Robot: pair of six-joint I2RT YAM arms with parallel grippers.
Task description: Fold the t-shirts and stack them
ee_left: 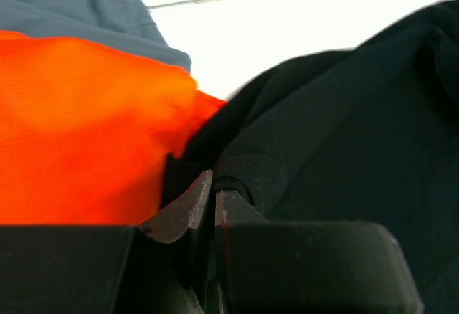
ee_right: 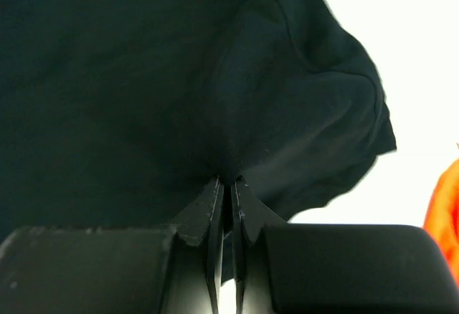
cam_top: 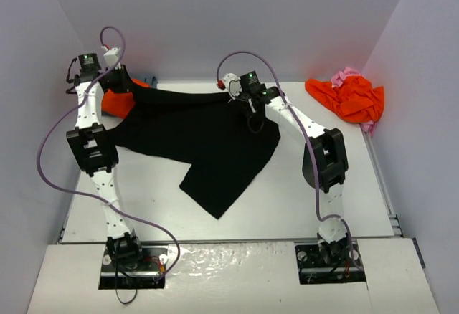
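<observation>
The black t-shirt (cam_top: 204,142) lies spread across the middle of the table, stretched along its far edge between both grippers. My left gripper (cam_top: 128,84) is shut on the shirt's far-left corner; in the left wrist view the fingers (ee_left: 212,192) pinch black cloth (ee_left: 337,142). My right gripper (cam_top: 240,99) is shut on the shirt's far edge near the middle; in the right wrist view it (ee_right: 229,183) pinches a fold of black cloth (ee_right: 143,77). An orange t-shirt (cam_top: 115,101) with a blue-grey one (ee_left: 93,9) lies at the far left under my left gripper.
A crumpled orange shirt (cam_top: 348,97) with a pink one (cam_top: 348,76) beneath lies at the far right corner. White walls close in the table on three sides. The orange cloth (ee_left: 79,127) fills the left of the left wrist view.
</observation>
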